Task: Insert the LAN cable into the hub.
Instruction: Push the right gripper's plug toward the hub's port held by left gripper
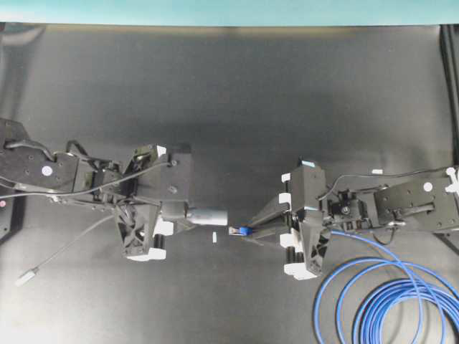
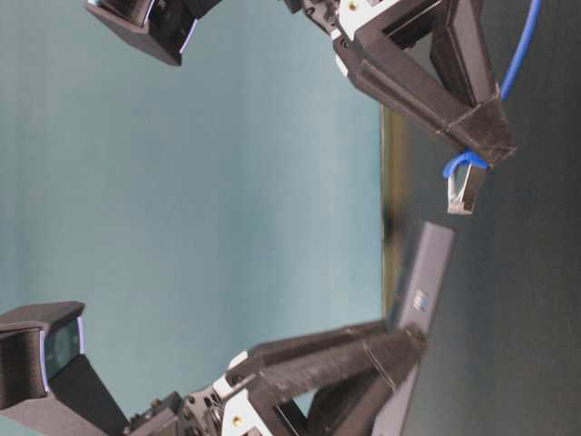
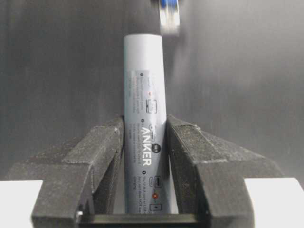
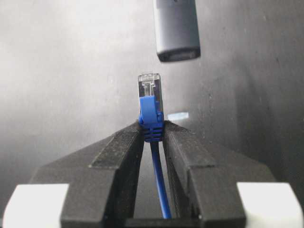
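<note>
Work surface: a black matte table (image 1: 229, 93) with a teal wall behind it. At left, the left gripper (image 1: 188, 213) is clamped on the hub (image 1: 208, 215), which is held level above the table, free end pointing toward the centre. Its grey cord (image 1: 68, 247) trails off to the left. A small gap separates the hub's end from the clear plug (image 4: 151, 85). At right, the right gripper (image 1: 252, 231) is closed on the plug's blue boot. The LAN cable (image 1: 387, 294) lies coiled at the lower right.
</note>
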Controlling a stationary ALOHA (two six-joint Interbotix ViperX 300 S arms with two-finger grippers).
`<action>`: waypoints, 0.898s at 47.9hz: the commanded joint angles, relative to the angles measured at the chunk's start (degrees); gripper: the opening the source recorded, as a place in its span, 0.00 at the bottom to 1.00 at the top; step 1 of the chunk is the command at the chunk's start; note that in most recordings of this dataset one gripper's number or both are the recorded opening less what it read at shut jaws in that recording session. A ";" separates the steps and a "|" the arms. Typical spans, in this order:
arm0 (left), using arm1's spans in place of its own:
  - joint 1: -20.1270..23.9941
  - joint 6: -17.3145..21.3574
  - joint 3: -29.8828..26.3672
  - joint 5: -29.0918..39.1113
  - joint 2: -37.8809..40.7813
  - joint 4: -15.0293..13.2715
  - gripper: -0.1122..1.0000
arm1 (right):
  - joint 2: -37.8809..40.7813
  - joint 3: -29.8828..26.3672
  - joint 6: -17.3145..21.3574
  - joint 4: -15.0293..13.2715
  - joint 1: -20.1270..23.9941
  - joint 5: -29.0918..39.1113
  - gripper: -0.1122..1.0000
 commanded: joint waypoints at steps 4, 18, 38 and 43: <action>-0.44 0.44 -0.53 -1.32 -0.18 0.26 0.35 | -0.79 -0.97 -0.09 0.09 -0.97 -0.53 0.22; -0.97 1.14 -0.79 -1.41 0.44 0.26 0.35 | -0.70 -0.97 -0.26 0.00 -1.32 -1.32 0.22; -0.26 2.11 -3.08 -0.70 1.93 0.26 0.35 | -0.70 -1.05 -0.18 0.00 -1.14 -1.14 0.22; -0.44 3.78 -4.31 0.70 2.64 0.26 0.35 | -0.62 -1.23 -0.18 0.00 -1.14 -1.14 0.22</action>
